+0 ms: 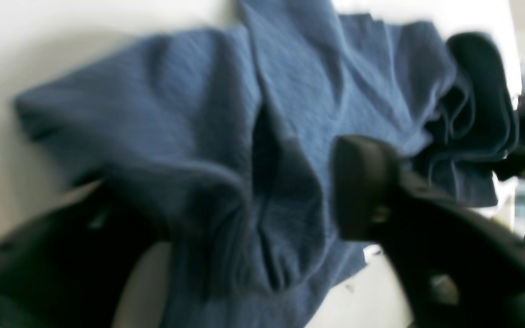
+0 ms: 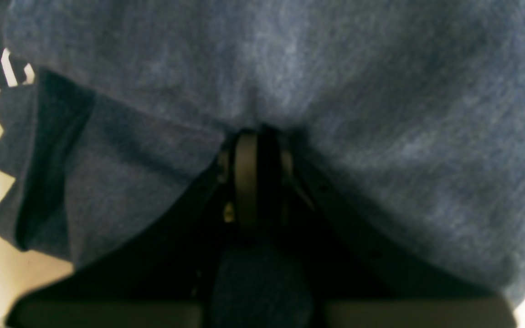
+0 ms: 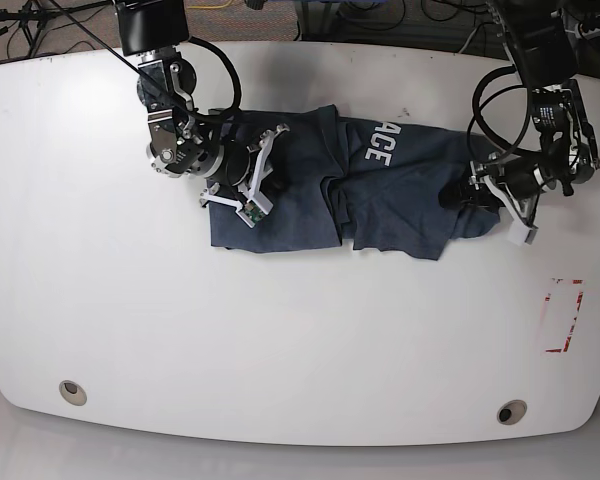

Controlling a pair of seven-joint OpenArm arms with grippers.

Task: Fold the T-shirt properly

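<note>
T-shirt [image 3: 380, 200] of dark navy heathered cloth lies bunched mid-fold; right gripper [image 2: 258, 136] pinches its edge, left gripper [image 1: 262, 191] straddles a ridge, grip unclear. Next: close the left gripper while the right stays put.

We see two arms built of dark metal segments with silvery round joint housings, black cables looping loosely alongside each. The left hand [image 3: 480, 190] has matte black fingers [image 1: 365, 187] with rounded tips and a small brass-coloured screw; white plastic brackets sit at its wrist. The right hand [image 3: 242, 172] shows the same white brackets, black fingers and brass screws.
</note>
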